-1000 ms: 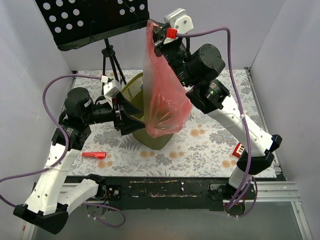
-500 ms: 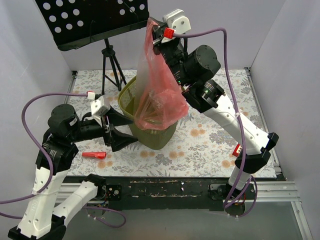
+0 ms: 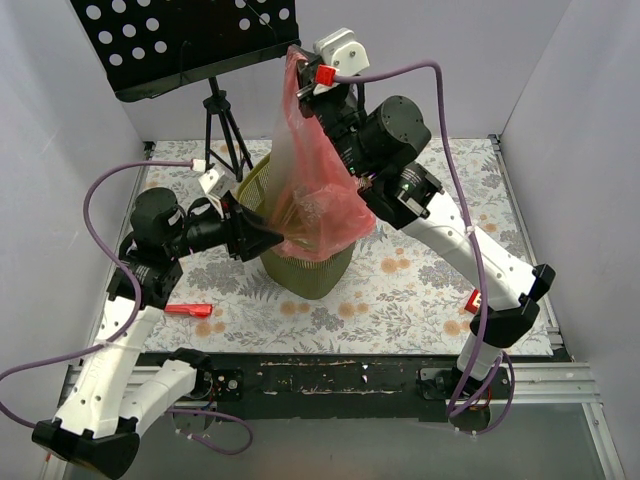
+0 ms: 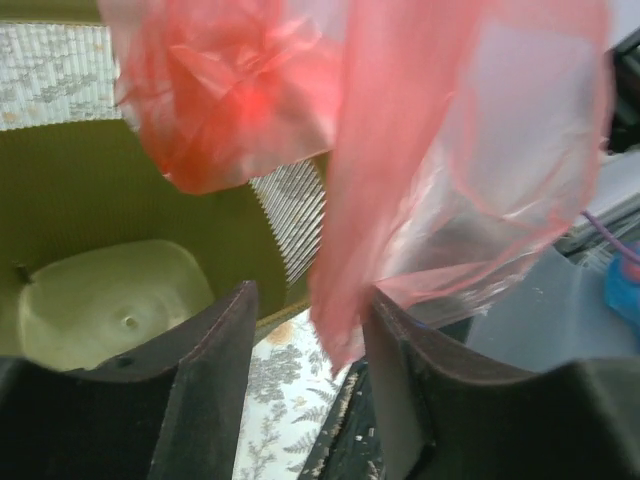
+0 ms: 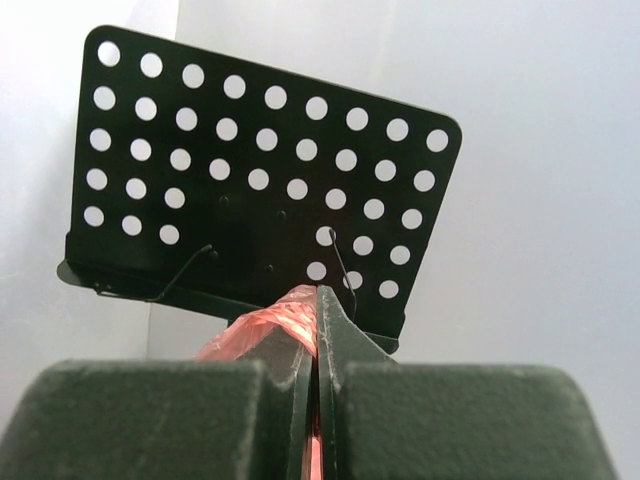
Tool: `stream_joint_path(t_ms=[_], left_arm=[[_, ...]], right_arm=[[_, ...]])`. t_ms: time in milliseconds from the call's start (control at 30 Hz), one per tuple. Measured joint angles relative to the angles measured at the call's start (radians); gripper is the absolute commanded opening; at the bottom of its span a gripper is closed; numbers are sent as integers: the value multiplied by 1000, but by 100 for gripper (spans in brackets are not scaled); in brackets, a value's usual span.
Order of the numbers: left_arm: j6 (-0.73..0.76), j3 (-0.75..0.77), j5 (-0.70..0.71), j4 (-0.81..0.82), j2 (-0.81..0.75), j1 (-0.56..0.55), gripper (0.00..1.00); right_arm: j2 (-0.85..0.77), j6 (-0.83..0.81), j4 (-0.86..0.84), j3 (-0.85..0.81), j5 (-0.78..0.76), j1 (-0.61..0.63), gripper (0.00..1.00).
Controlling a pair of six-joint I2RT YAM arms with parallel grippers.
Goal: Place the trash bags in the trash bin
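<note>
A translucent red-pink trash bag (image 3: 318,190) hangs as a sack from my right gripper (image 3: 297,58), which is raised high and shut on its top edge (image 5: 290,312). The bag's lower end rests on the rim of the olive-green mesh trash bin (image 3: 310,272) at the table's middle. My left gripper (image 3: 272,238) is open at the bin's left rim, its tips against the bag's lower left. In the left wrist view a fold of the bag (image 4: 345,300) hangs between the open fingers, with the bin's inside (image 4: 100,300) at the left.
A black perforated music stand (image 3: 180,40) on a tripod stands at the back left, close behind the raised bag. A small red stick (image 3: 187,310) lies at the front left. A small red block (image 3: 475,300) sits beside the right arm's base.
My left gripper swung out to the left, then came back to the bin's rim and the bag. My right gripper moved slightly left and the bag's bottom settled onto the bin.
</note>
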State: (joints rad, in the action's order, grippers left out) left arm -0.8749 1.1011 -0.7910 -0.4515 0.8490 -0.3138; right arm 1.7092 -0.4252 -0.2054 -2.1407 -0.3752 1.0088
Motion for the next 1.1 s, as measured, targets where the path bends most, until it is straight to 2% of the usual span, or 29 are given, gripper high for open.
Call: stream_joint_path(t_ms=[100,233,367,500,633,867,1100], left_arm=[[-13,-2,-74,30,14,4,0],[35,56,-134,-35,13,5,0],[133,181,-89,-165,1,5,0],[266,335,59,-275,11,5,0],[392,449,216,-313,48,4,0],[540,510,474,-318,193,4,0],[655,560,669,-303,343,5,0]], right_arm=[[-3,-19,-8,27,1,2,1],[-66,-92,-57,183,11,1,1],[-117,-157,-45,275,8,-13,1],[-166,-178,-3,283,0,-70,1],[-246,-181,30,293,-8,-161,1],[-432,-175,77,459,34,-230,1],[-493,-135,169,629,71,-246,1]])
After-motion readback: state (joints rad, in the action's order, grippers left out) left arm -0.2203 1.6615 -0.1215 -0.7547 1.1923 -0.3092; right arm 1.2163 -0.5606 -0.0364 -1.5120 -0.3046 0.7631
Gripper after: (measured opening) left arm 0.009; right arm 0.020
